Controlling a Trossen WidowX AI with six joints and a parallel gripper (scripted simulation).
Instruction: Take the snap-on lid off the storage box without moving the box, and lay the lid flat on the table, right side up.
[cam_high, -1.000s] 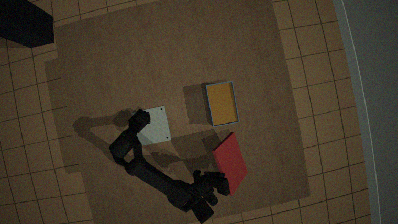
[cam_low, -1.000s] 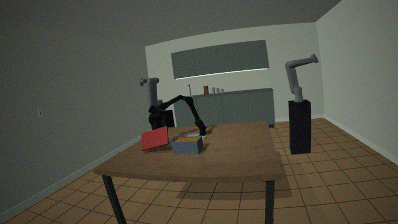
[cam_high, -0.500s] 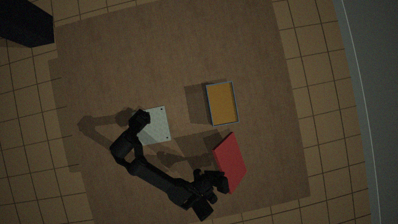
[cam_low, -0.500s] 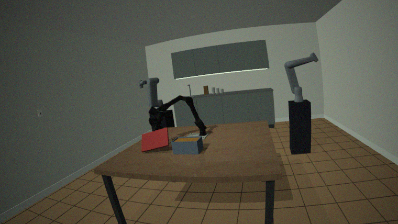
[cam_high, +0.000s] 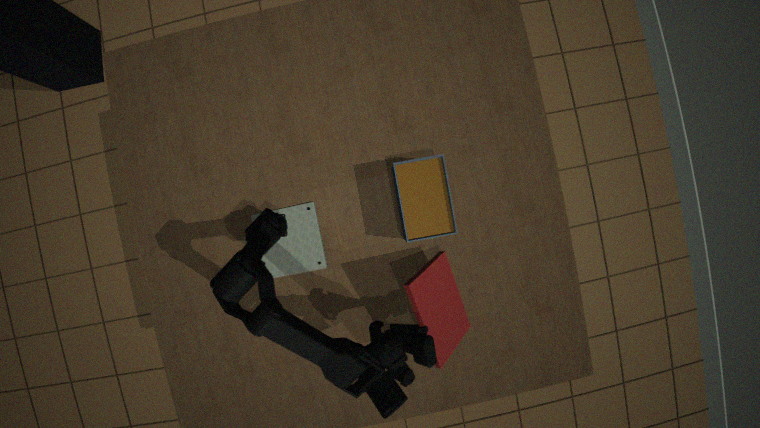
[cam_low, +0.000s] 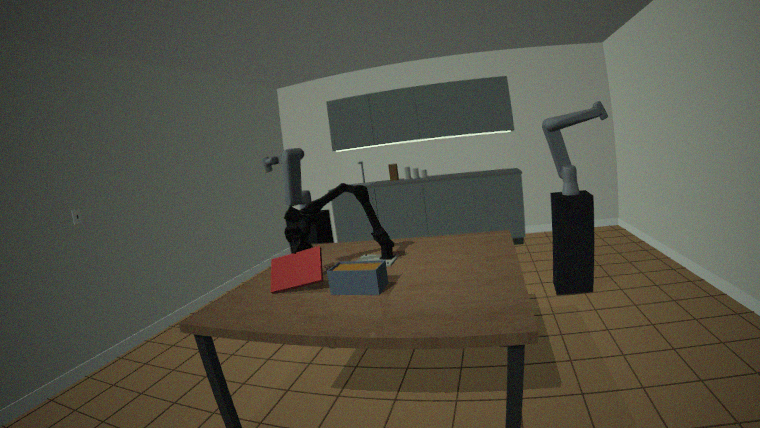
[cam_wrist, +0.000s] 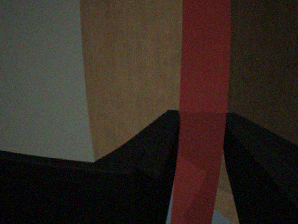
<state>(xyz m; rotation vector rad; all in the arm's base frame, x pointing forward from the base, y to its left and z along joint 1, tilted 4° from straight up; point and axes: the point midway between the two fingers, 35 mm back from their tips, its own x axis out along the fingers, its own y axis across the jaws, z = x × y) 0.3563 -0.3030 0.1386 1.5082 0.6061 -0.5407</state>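
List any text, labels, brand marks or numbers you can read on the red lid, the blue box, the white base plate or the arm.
None readable in any view.
Flat red lid, held tilted in the black gripper: plain, no lettering.
Blue storage box with yellow inside: no label.
White square base plate: only dark corner dots, no text.
Small items on the far grey counter: too small to tell.

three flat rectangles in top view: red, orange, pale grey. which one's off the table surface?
The red rectangular lid, pinched at one edge by the black gripper and tilted. The orange one is the open blue box's interior; the pale grey plate lies under the arm's base.
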